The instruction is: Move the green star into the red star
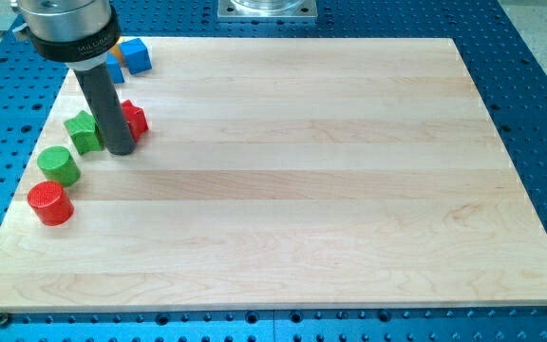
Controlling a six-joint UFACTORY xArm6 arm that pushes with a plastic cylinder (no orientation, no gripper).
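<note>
wooden board point(302, 190), pale, laid on blue perforated table point(539, 114).
my tip point(120, 149), dark rod end, set down between green star point(84, 132) and red star point(135, 120); touching or just beside both, cannot tell which. no fingers fitted, nothing held.
green star: near view's left edge, left of rod.
red star: partly hidden behind rod, right of it.
green cylinder point(59, 165), red cylinder point(49, 203): below, view's left.
blue blocks point(136, 55): view's top left, shapes unclear.
</note>
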